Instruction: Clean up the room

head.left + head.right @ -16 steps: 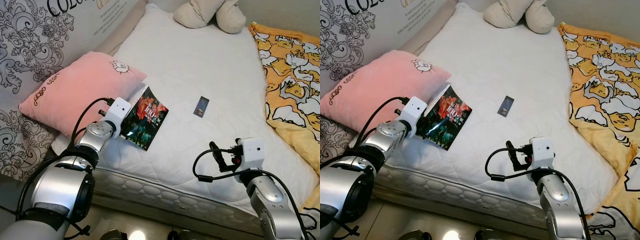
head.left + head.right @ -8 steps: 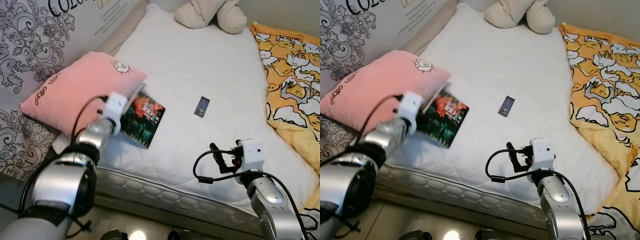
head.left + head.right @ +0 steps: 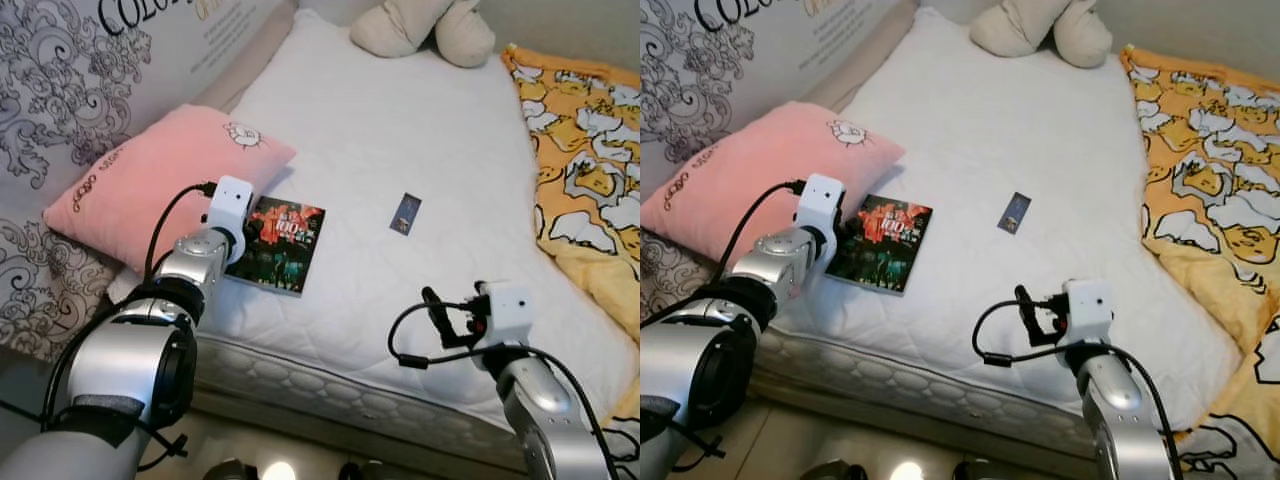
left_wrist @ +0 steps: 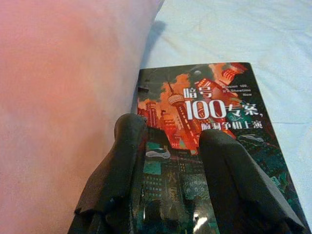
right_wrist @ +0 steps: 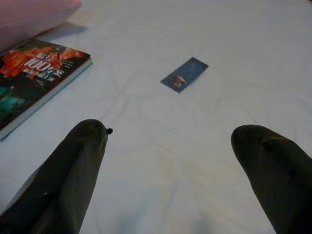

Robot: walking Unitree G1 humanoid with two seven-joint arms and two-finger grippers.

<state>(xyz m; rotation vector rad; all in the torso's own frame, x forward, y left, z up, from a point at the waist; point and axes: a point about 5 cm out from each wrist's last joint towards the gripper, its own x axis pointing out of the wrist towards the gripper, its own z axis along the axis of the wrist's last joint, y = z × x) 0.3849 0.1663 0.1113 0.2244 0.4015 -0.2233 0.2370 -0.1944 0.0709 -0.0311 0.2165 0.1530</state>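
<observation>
White quilted mattress: paperback book lies flat just beside pink pillow. My left fingers hover above its cover, slightly parted, not grasping. My right fingers spread wide, released, near the small blue card.

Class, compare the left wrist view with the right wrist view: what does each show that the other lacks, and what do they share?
Left wrist view alone: the left gripper, its fingers over the book's cover, the printed "100" title readable, and a broad stretch of the pink pillow right beside the book.

Right wrist view alone: the right gripper, fingers wide apart above bare white mattress, and the small blue card lying flat.

Both: the book lying flat on the mattress, next to the pillow.
</observation>
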